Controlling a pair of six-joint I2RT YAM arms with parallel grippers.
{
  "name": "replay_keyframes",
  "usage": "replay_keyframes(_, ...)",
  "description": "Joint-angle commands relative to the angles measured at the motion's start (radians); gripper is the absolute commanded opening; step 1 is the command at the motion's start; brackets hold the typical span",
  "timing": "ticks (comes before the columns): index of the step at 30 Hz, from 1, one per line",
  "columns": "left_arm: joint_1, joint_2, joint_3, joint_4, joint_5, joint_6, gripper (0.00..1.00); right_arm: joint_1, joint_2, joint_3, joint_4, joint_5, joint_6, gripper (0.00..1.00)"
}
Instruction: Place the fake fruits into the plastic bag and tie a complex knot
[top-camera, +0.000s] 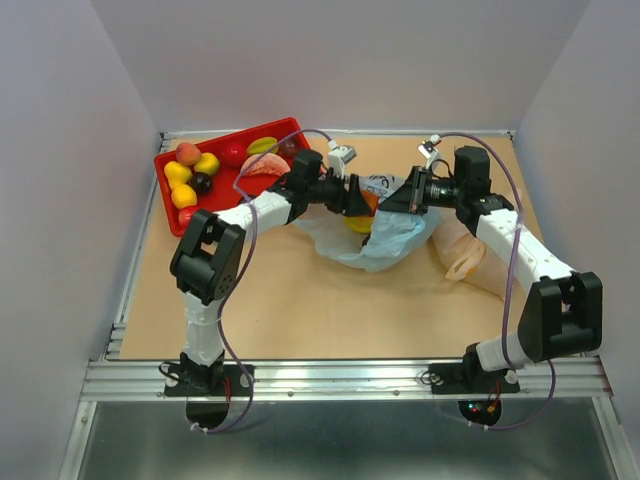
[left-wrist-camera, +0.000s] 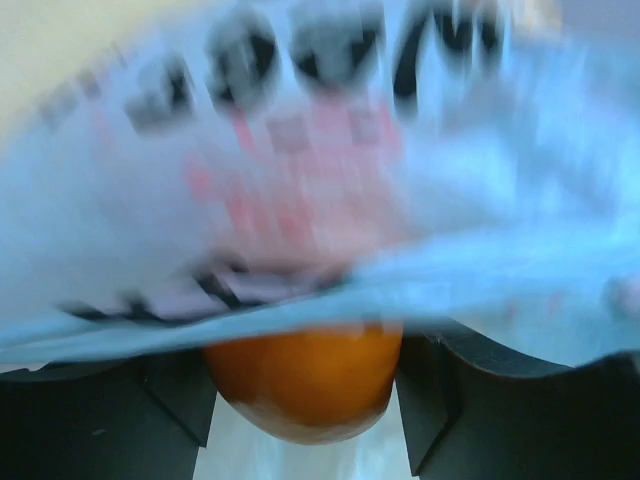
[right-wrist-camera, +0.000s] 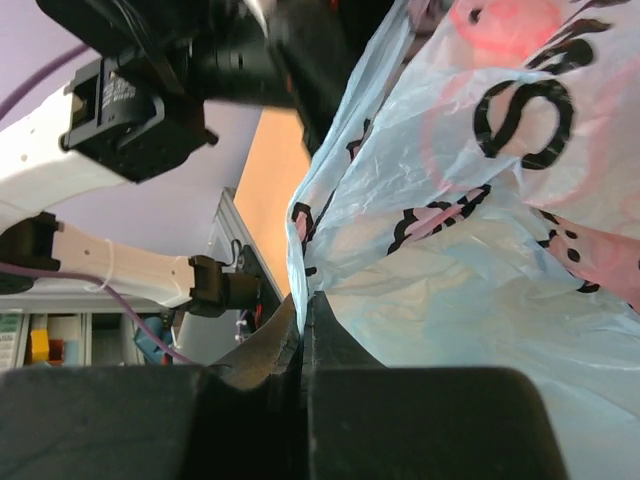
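Between the left pincer's (top-camera: 356, 198) fingers sits an orange (left-wrist-camera: 305, 385), clamped, right at the mouth of the blue bag (top-camera: 392, 240); bag film drapes just above it. Right pincer (right-wrist-camera: 303, 340) is pinched tight on the bag's edge, holding the mouth up opposite the left one. Step: loading fruit, early. Most fruits (top-camera: 195, 172) lie in the red tray (top-camera: 163, 165), well to the left of the left pincer. Next, I'd judge: push the orange past the rim, release, back out without snagging film. No knot yet. Print (right-wrist-camera: 520, 110): bold dark characters over pink shapes, one looks like an S; rest unreadable, left wrist view blurred.
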Motion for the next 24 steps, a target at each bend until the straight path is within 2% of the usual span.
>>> replay_keyframes(1, -0.013, 0.061, 0.149, 0.322, -0.122, -0.164, 0.64, -0.004, -0.035, -0.022, 0.025, -0.033, -0.001, 0.0)
replay_keyframes(2, -0.019, 0.075, 0.158, 0.34, -0.214, -0.182, 0.72, -0.006, -0.033, -0.033, 0.027, -0.032, 0.001, 0.0)
replay_keyframes(3, -0.02, 0.092, 0.169, 0.347, -0.266, -0.192, 0.79, -0.006, -0.032, -0.035, 0.027, -0.03, 0.002, 0.01)
replay_keyframes(4, -0.021, 0.12, 0.187, 0.36, -0.3, -0.196, 0.91, -0.006, -0.029, -0.035, 0.027, -0.027, 0.004, 0.0)
replay_keyframes(5, -0.023, 0.129, 0.187, 0.365, -0.351, -0.196, 0.98, -0.009, -0.023, -0.035, 0.025, -0.024, 0.004, 0.0)
replay_keyframes(9, -0.021, 0.12, 0.154, 0.378, -0.331, -0.155, 0.99, -0.023, 0.005, -0.024, 0.025, -0.003, 0.011, 0.0)
replay_keyframes(12, -0.018, 0.036, 0.082, 0.301, -0.275, -0.043, 0.99, -0.041, 0.039, -0.024, 0.025, 0.013, 0.013, 0.0)
replay_keyframes(14, 0.006, -0.019, 0.037, 0.281, -0.186, -0.005, 0.99, -0.044, 0.054, -0.024, 0.027, 0.023, 0.002, 0.01)
replay_keyframes(15, 0.017, -0.091, -0.028, 0.278, -0.172, 0.009, 0.99, -0.044, 0.065, -0.027, 0.025, 0.048, -0.002, 0.0)
replay_keyframes(16, 0.031, -0.092, -0.029, 0.275, -0.158, 0.021, 0.99, -0.046, 0.071, -0.029, 0.027, 0.057, -0.004, 0.0)
replay_keyframes(18, 0.065, -0.185, -0.083, 0.212, -0.045, 0.077, 0.99, -0.044, 0.086, -0.03, 0.028, 0.071, -0.007, 0.0)
replay_keyframes(19, 0.103, -0.241, -0.089, 0.121, -0.017, 0.121, 0.99, -0.046, 0.102, -0.029, 0.028, 0.08, -0.012, 0.0)
replay_keyframes(24, 0.272, -0.421, -0.146, 0.022, 0.034, 0.17, 0.99, -0.047, 0.129, -0.038, 0.039, 0.086, -0.006, 0.0)
